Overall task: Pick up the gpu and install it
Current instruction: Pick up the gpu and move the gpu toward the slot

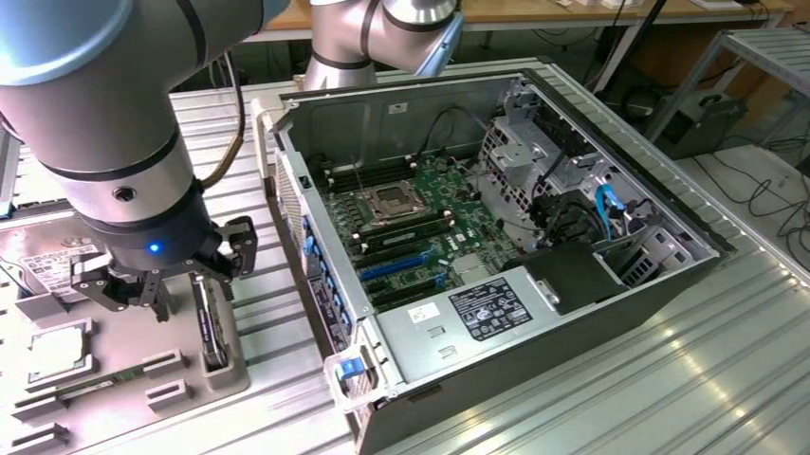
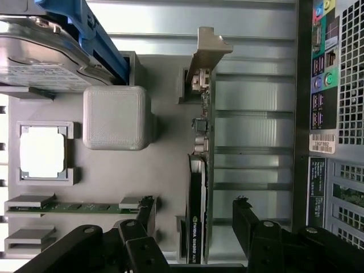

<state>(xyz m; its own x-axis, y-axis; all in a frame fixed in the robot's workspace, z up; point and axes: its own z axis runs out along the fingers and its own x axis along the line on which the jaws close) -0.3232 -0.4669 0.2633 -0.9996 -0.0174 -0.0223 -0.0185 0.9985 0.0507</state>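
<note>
The gpu (image 2: 199, 193) stands on its edge in a slot of the grey parts tray (image 2: 165, 85). It is a thin black card with a silver bracket (image 2: 208, 52) at one end. My gripper (image 2: 195, 219) is open just above it. One finger (image 2: 145, 216) is on each side of the card, with a gap to both faces. In the exterior view the gripper (image 1: 190, 289) hangs over the gpu (image 1: 211, 327) at the exterior view's left. The open computer case (image 1: 506, 237) lies beside the tray.
The tray also holds a hard drive (image 2: 40, 54) in a blue carrier, a processor (image 2: 42, 152), a green memory stick (image 2: 79, 207) and a grey block (image 2: 116, 116). The case's motherboard (image 1: 418, 223) shows blue card slots (image 1: 398, 267). Ribbed metal table (image 1: 708, 379) lies around.
</note>
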